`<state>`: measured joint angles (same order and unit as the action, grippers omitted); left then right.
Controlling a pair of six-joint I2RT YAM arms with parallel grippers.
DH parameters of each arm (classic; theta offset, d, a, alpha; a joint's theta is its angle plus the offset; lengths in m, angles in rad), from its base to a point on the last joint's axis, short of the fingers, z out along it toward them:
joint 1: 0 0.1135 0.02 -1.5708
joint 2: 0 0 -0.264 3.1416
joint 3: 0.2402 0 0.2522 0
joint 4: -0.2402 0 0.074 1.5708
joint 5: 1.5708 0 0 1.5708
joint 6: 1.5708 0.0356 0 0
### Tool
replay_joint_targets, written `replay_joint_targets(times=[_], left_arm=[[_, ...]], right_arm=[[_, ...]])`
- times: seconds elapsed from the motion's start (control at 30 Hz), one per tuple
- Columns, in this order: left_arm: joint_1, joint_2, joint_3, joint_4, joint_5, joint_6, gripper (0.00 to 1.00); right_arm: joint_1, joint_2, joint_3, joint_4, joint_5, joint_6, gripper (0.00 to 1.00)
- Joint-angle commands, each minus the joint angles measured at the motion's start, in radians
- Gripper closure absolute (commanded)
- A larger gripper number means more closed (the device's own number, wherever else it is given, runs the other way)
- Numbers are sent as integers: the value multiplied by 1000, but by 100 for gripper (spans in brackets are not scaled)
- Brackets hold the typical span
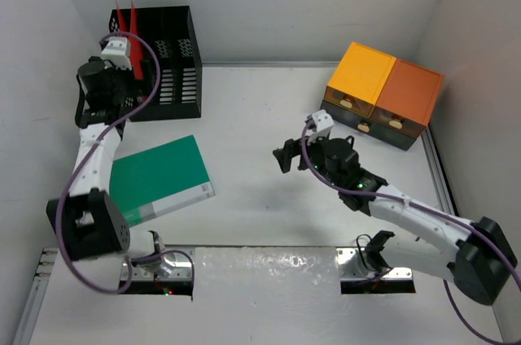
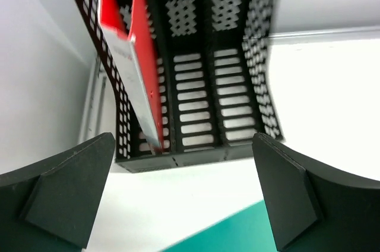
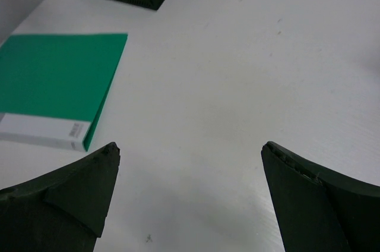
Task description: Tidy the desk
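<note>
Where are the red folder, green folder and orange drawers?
red folder (image 2: 147, 68), left wrist view, on its red cover.
green folder (image 1: 159, 172), top view, middle of its cover.
orange drawers (image 1: 364, 71), top view, top of the lighter box.

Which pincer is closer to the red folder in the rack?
Left. The left pincer is right by the red folder; the right pincer is far off, over the desk.

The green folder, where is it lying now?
In the top view the green folder lies flat on the left side of the desk, just below the black mesh rack in the picture and apart from it.
</note>
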<state>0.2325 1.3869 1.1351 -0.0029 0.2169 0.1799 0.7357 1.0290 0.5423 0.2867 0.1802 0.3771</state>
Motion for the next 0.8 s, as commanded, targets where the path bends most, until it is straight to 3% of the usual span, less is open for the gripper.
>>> replay_joint_targets(times=[0.0, 0.13, 0.17, 0.27, 0.37, 0.4, 0.5, 0.53, 0.6, 0.77], left_arm=[[8, -112, 38, -222, 107, 101, 1], [8, -271, 55, -574, 153, 304, 0], [10, -296, 39, -619, 150, 393, 0], [10, -390, -76, -706, 96, 458, 0], [10, -453, -216, -707, 61, 440, 0], [11, -466, -283, -703, 61, 434, 0], [11, -496, -381, -669, 41, 411, 1], [10, -505, -397, -645, 26, 402, 1], [11, -517, -437, -623, -14, 398, 0], [10, -536, -489, -611, -43, 421, 1]], right_arm=[[5, 153, 76, 0, -145, 40, 1], [11, 389, 203, 104, -330, 141, 1], [14, 440, 218, 147, -417, 175, 1], [48, 655, 332, 239, -520, 295, 3], [96, 848, 510, 155, -554, 315, 24], [105, 888, 571, 152, -567, 331, 39], [131, 1025, 640, 192, -629, 412, 59], [133, 1051, 648, 227, -640, 440, 60], [136, 1109, 650, 262, -654, 503, 52], [139, 1158, 624, 305, -654, 557, 43]])
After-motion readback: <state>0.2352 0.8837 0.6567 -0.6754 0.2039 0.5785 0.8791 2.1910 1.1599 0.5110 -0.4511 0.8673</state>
